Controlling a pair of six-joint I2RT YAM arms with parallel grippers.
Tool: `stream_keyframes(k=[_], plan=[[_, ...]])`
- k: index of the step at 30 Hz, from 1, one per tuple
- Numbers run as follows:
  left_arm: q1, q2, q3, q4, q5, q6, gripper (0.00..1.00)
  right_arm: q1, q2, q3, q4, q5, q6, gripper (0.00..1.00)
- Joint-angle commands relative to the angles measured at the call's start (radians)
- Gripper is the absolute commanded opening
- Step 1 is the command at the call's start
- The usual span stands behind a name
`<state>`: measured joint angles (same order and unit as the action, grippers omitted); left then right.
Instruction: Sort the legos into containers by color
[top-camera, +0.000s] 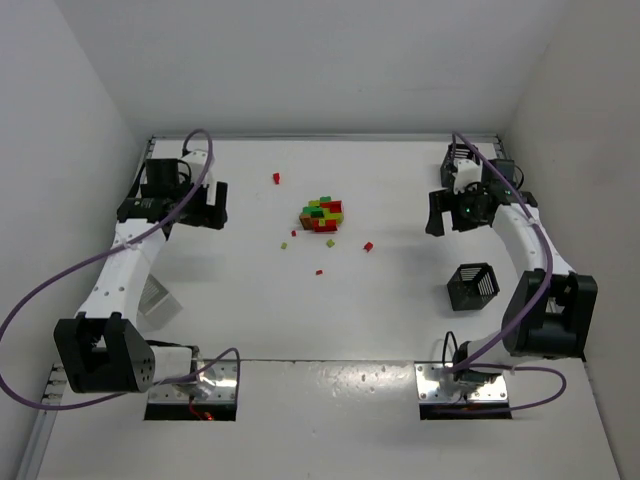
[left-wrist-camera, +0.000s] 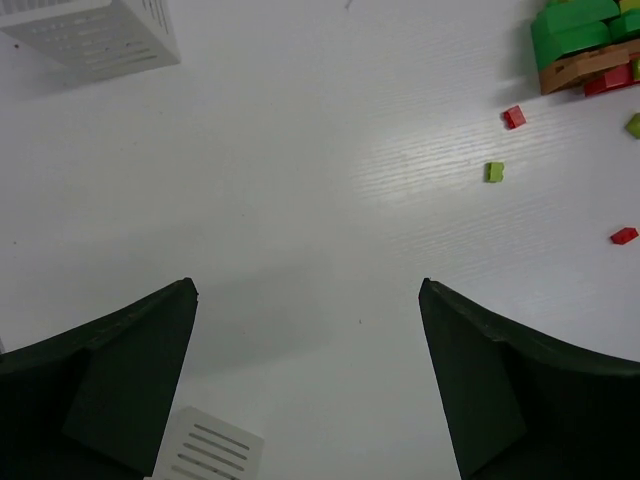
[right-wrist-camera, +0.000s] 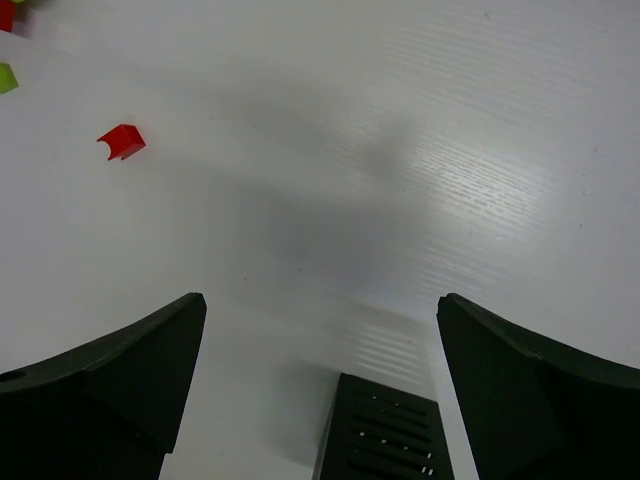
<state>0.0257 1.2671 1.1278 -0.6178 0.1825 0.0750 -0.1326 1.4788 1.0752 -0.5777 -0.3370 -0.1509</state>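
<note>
Nothing is sorted yet: the legos sit mostly in one mixed clump (top-camera: 322, 214) of red, green, yellow-green and orange-brown at the middle of the table, with a few strays around it, such as a red brick (right-wrist-camera: 121, 141) on its right and a small green brick (left-wrist-camera: 495, 172) on its left. The left gripper (left-wrist-camera: 307, 290) hangs over bare table left of the clump, fingers wide apart and holding nothing. The right gripper (right-wrist-camera: 322, 300) is equally spread and unloaded to the right. Each arm has its bins on its own side, probably to keep drops short. The first white basket (left-wrist-camera: 95, 30) and second white basket (left-wrist-camera: 205, 445) show in the left wrist view. The near black basket (top-camera: 473, 285) and far black basket (top-camera: 458, 157) flank the right arm.
</note>
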Motion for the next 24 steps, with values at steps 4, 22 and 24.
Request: stream_keyframes(k=[4, 22, 24], plan=[[-0.004, -0.005, 0.087, -0.019, 0.154, 0.130, 1.00, 0.005, -0.023, 0.074, -0.051, -0.054, -0.055, 0.99], [-0.497, 0.043, -0.068, 0.035, 0.324, 0.444, 0.69, 0.005, 0.162, 0.223, -0.223, -0.350, -0.036, 0.94], [-0.497, 0.069, -0.078, 0.090, 0.298, 0.456, 0.67, 0.005, 0.173, 0.232, -0.223, -0.366, -0.036, 0.93]])
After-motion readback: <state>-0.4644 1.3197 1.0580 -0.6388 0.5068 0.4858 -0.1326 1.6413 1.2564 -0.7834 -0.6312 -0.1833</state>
